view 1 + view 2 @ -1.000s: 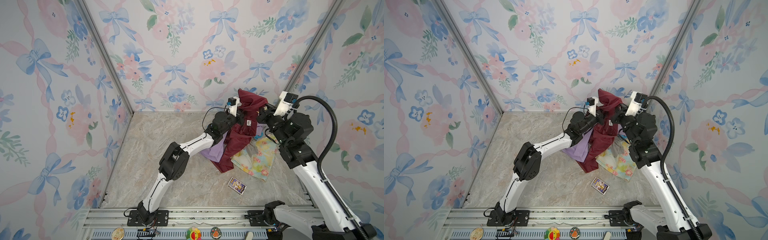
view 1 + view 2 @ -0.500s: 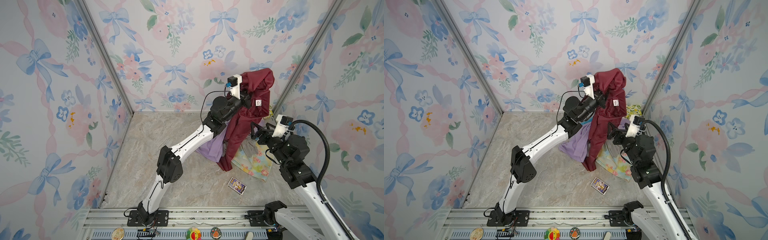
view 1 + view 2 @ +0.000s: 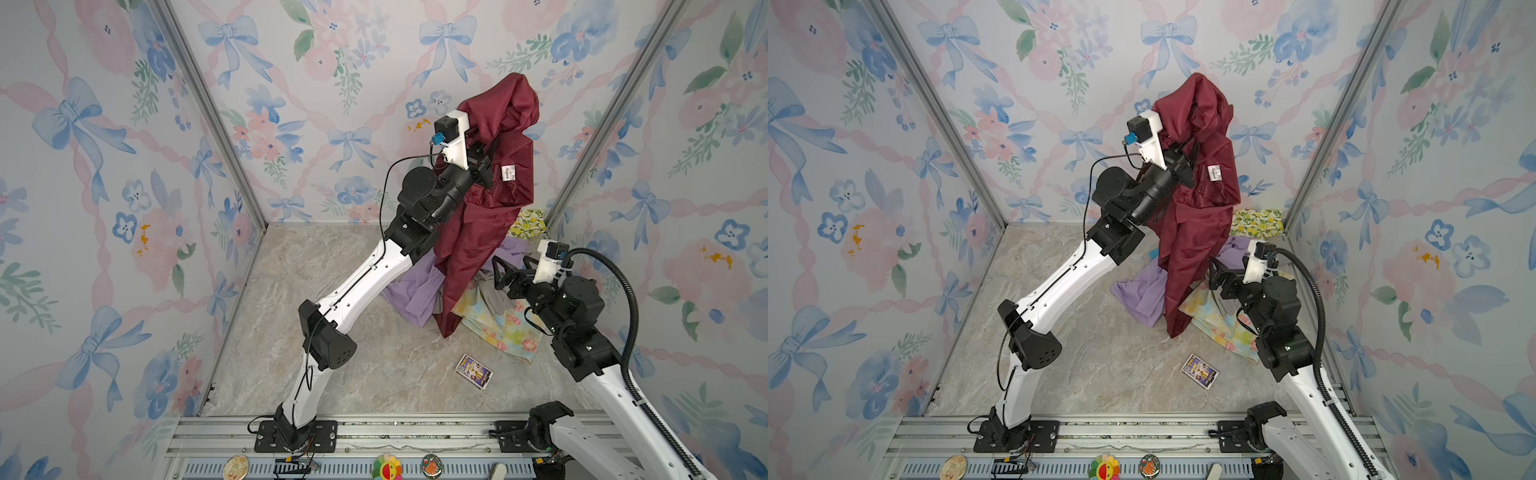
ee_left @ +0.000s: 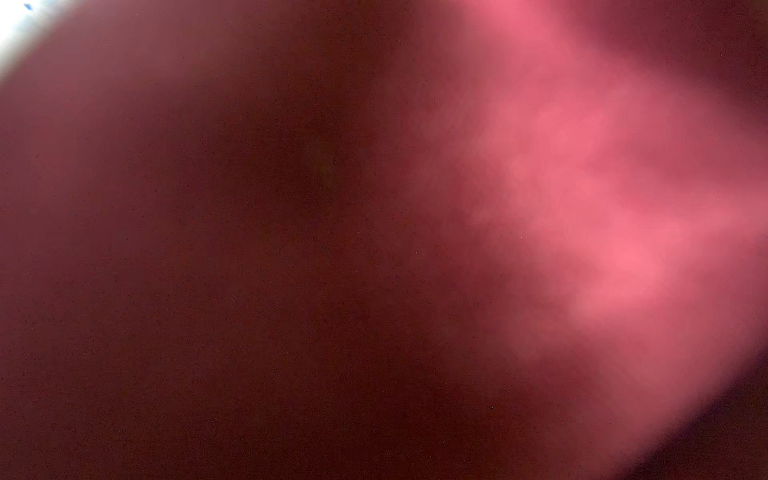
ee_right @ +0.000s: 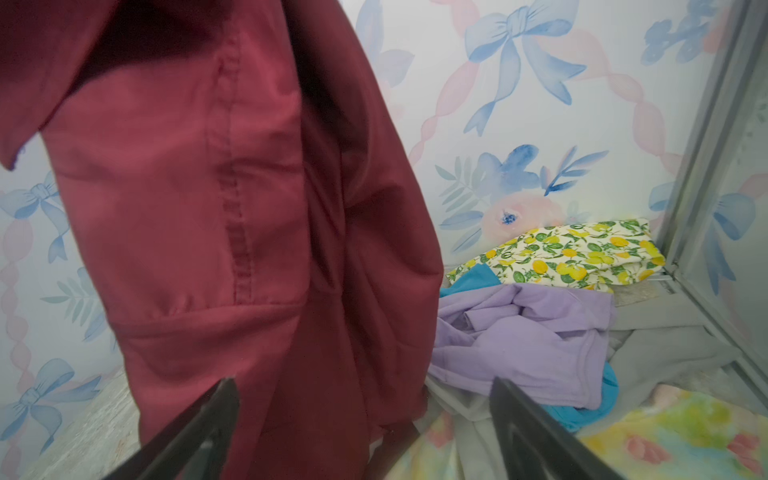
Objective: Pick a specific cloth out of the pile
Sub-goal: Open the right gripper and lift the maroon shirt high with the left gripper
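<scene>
I'm holding the cloth (image 3: 478, 245) high over the pile (image 3: 498, 320) in the tabletop's far-right corner — left gripper (image 3: 480, 165) pinching it. Right gripper (image 3: 512, 267) is hovering alongside, fingers spread.

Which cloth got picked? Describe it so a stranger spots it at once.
On the marble floor, go to the back right corner, where the pile lies. Above it the raised left arm holds up the maroon cloth, which hangs down over the pile. It alone is dark, plain and shiny, with a white label; the lavender cloth and pastel floral cloth beside it are pale.
</scene>
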Controlling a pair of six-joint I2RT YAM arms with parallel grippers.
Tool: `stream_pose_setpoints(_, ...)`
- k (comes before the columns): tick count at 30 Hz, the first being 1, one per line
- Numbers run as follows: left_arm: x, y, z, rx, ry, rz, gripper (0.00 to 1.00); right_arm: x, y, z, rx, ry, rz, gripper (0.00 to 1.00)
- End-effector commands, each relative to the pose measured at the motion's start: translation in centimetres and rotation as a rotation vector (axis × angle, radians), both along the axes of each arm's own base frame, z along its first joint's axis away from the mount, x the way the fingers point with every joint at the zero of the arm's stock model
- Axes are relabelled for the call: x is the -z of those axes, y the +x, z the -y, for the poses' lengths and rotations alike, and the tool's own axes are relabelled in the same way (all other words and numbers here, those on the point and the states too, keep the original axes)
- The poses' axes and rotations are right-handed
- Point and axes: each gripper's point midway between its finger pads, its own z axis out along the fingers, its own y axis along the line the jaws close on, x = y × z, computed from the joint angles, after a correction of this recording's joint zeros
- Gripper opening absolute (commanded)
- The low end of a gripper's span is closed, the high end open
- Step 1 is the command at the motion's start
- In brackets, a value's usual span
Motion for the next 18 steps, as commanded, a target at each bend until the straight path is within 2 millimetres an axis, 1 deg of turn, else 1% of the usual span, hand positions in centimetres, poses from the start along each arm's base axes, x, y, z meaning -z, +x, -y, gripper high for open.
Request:
stream_pose_setpoints(1, -6.1, -1.9, -7.1, -0.088, -0.099, 0.074, 0.0, -0.5, -0.2, -1.7, -0.063, -0.047, 0.033, 0.97)
stream_pose_setpoints(2, -6.7, -2.0, -8.0, -0.094, -0.11, 0.074, 0.0, -0.3, 0.0, -2.1, -0.073, -0.057, 0.027, 0.97)
stream_pose_setpoints(5, -7.9, -2.8, -9.7, -0.126, -0.104, 0.085, 0.0, 0.4, 0.2, -3.2, -0.107, -0.075, 0.003, 0.97)
stream_pose_setpoints(7, -8.3, -2.8, -10.9, -0.165, -0.085, 0.086, 0.0, 0.8, 0.2, -3.8, -0.132, -0.082, -0.01, 0.97)
stream_pose_setpoints(9, -8.5, -2.4, -12.4, -0.204, -0.066, 0.076, 0.0, 1.0, 0.2, -4.1, -0.141, -0.09, -0.021, 0.97)
stream_pose_setpoints(12, -8.8, -1.7, -15.1, -0.263, -0.041, 0.057, 0.0, 1.3, 0.2, -4.4, -0.153, -0.101, -0.028, 0.97)
stream_pose_setpoints(15, -9.4, -1.5, -18.1, -0.318, -0.022, 0.045, 0.0, 1.4, 0.2, -4.5, -0.156, -0.107, -0.034, 0.97)
stream_pose_setpoints(18, -9.4, -1.2, -21.0, -0.38, 0.007, 0.022, 0.0, 1.4, 0.3, -4.7, -0.16, -0.11, -0.037, 0.97)
